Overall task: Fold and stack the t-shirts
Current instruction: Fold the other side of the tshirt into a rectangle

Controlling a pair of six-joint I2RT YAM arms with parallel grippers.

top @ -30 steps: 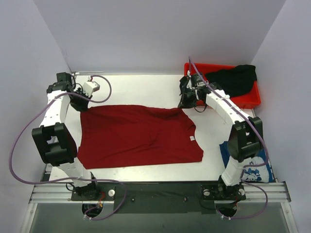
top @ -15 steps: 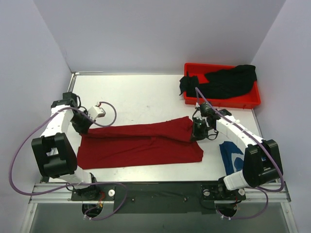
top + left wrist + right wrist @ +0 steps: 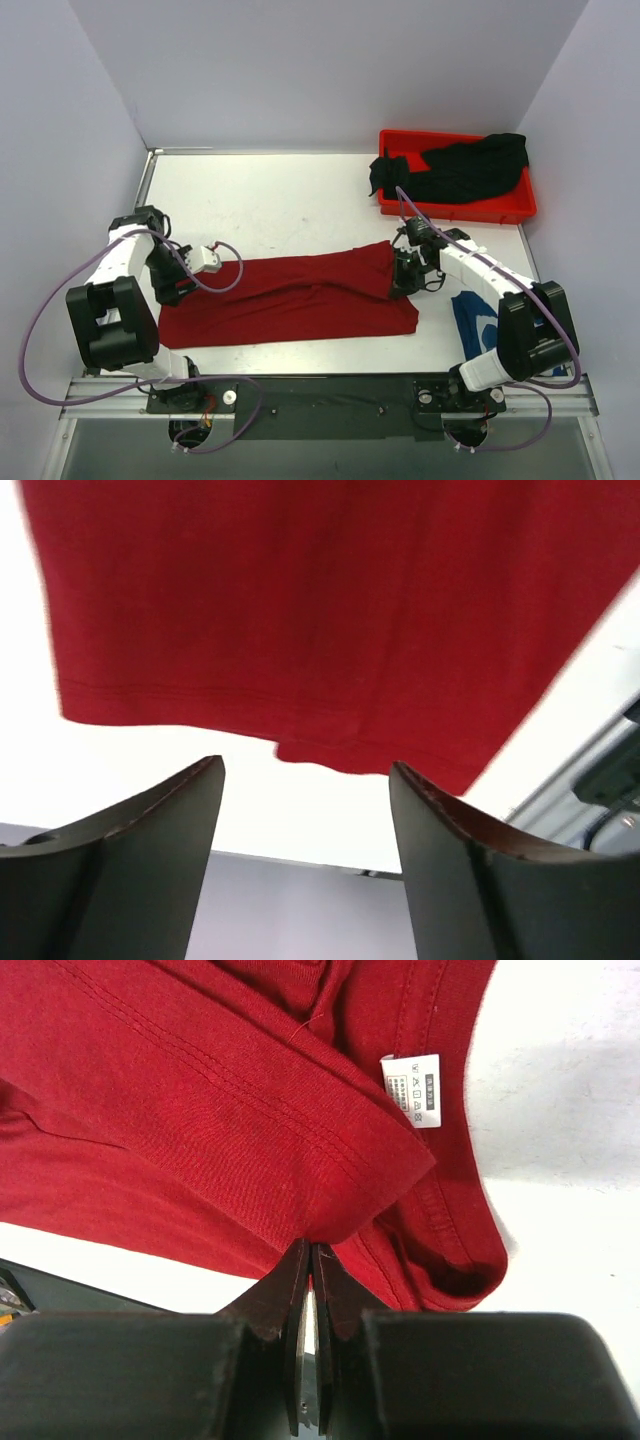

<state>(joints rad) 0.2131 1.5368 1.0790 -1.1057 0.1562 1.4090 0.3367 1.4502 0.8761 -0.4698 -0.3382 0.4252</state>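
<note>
The dark red t-shirt (image 3: 290, 300) lies on the table folded in half lengthwise, its far half brought over the near half. At its right end my right gripper (image 3: 403, 276) is shut on the folded edge (image 3: 330, 1210) close to the collar, where a white label (image 3: 410, 1090) shows. At the shirt's left end my left gripper (image 3: 183, 283) stands open with nothing between its fingers, and the shirt's hem (image 3: 300, 630) lies just beyond its fingertips (image 3: 205, 780). The black t-shirt (image 3: 470, 165) lies bunched in the red tray. The blue t-shirt (image 3: 478, 322) lies at the right, partly hidden by the right arm.
The red plastic tray (image 3: 455, 212) sits at the back right corner, with the black shirt spilling over its left rim. Grey walls close in the table on three sides. The metal rail (image 3: 320, 392) with both arm bases runs along the near edge.
Both arms carried the shirt's far edge toward the near edge, folding it in half. The left gripper has then opened and let go of the cloth; the right stays shut.
</note>
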